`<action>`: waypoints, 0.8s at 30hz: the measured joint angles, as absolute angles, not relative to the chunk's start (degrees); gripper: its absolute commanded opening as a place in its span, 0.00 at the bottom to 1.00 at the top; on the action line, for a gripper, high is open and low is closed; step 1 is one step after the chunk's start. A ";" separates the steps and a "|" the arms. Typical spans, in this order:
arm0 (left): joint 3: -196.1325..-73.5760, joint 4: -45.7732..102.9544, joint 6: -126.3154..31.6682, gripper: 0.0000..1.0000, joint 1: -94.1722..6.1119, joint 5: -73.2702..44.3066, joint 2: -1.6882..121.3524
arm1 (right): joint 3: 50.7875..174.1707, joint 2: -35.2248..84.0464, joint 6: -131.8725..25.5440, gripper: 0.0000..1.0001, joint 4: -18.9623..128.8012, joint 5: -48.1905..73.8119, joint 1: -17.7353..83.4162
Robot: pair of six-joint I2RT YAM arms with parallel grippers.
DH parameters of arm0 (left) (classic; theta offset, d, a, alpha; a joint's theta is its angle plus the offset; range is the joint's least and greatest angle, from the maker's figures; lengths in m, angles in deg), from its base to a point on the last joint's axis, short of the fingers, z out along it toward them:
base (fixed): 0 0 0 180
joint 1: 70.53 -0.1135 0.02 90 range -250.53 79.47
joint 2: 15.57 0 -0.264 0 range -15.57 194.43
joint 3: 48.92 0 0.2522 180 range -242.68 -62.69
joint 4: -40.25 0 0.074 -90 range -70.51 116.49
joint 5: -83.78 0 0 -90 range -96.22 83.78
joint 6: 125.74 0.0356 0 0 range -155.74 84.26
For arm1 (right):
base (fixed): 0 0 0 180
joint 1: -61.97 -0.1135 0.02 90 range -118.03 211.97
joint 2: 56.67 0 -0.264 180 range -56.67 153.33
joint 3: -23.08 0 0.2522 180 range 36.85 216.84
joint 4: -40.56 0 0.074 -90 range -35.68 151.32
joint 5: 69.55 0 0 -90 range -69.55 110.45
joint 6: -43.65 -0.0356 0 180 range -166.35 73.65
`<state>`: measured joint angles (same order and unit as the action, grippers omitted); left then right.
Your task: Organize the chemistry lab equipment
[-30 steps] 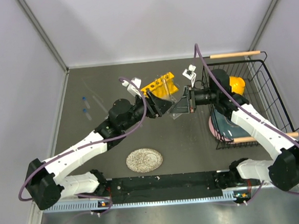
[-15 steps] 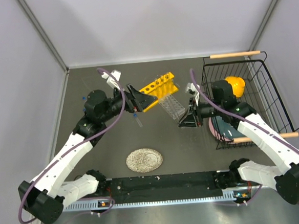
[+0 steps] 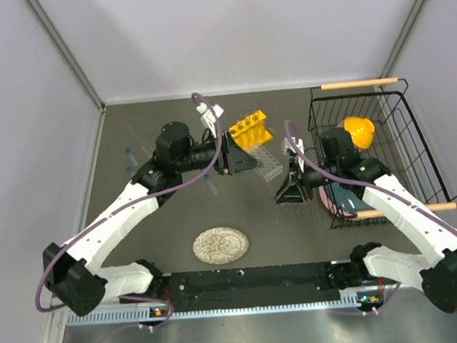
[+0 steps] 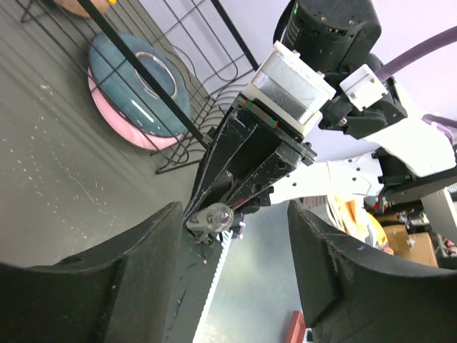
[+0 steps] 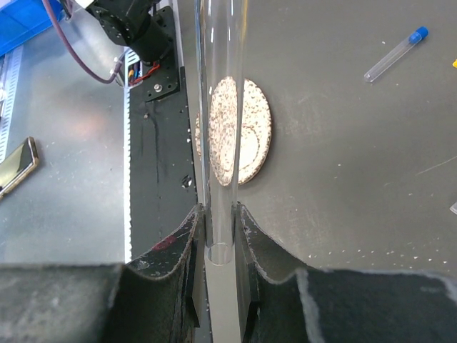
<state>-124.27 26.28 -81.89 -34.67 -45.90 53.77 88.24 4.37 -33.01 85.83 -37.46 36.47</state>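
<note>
**Right wrist: right tool [image 5: 220, 239] clenched on a glass tube [image 5: 218, 107]**

Closest to this lens, the two fingers [image 5: 168, 264] pinch the thin clear tube, which runs straight up the frame from between them. Beyond it, on the dark tabletop [image 5: 343, 179], lies the round speckled plate [image 5: 250, 128]. Farther off, at the upper right of the frame, a blue-capped vial [image 5: 395, 54] lies on its side.

In the left wrist view, the left tool [image 4: 234, 211] is released, its fingers spread wide with nothing between them. Past the gap, the right tool's tip shows the tube's round end. At the upper left of that frame, a wire basket [image 4: 182, 118] holds a pink-and-blue bowl [image 4: 139, 89].

From the top external view, both tools face each other at mid-frame without touching. The clear gridded rack [image 3: 269, 163] lies between them. The yellow rack [image 3: 249, 128] stands farther back, just beside the left tool.
</note>
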 measured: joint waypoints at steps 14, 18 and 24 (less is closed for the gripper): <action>-130.69 13.91 -75.77 0.38 -31.29 -42.54 58.09 | 88.24 4.37 -30.89 0.09 86.95 -37.48 36.21; -130.98 12.40 -74.79 0.23 -31.09 -42.30 58.09 | 88.24 4.41 -30.91 0.10 87.08 -37.39 36.21; -131.09 11.42 -73.41 0.05 -31.05 -41.95 58.09 | 88.24 4.54 -30.95 0.26 87.89 -37.35 36.21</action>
<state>-131.09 11.42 -73.41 -31.05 -41.95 58.09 88.24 4.54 -30.95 87.89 -37.35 36.21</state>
